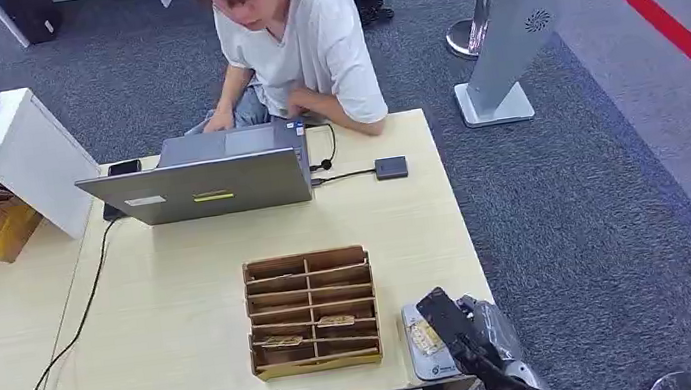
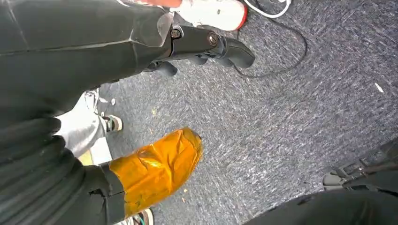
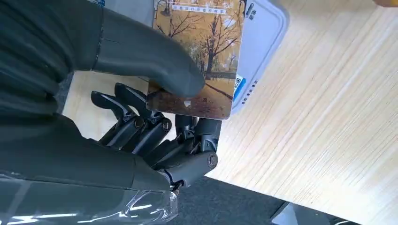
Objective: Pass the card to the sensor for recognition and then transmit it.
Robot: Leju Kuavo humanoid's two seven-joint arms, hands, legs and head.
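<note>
The right hand (image 3: 155, 122) held the card (image 3: 199, 56) over the sensor (image 3: 263, 42), a flat pale pad lying near the table (image 1: 187, 327) edge on the robot's right side. I think the card was held flat and close above the pad so that the reader could recognise it; whether the card touched the pad or only hovered, I cannot tell. The thumb (image 3: 155, 65) pressed on the printed face of the card, a picture of autumn trees, and the darker fingers (image 3: 136, 126) were curled under its near edge, so the card was pinched between them, with no wide opening. In the head view the same hand (image 1: 450, 327) stood at the table corner with the card (image 1: 425, 338) above the sensor (image 1: 422, 361). Just beside it, toward the middle of the table, stood the tray (image 1: 311, 310), a wooden box with many slots, some with cards inside; probably the card came from there. The left hand (image 2: 220, 44) hung low over the carpet, far from the table, because this step needed only one arm; its fingers looked loosely bent and held nothing, but how far they were closed I cannot tell. A person (image 1: 301, 39) sat behind the laptop (image 1: 208, 178) at the far side, likely the one to receive the card after reading.
</note>
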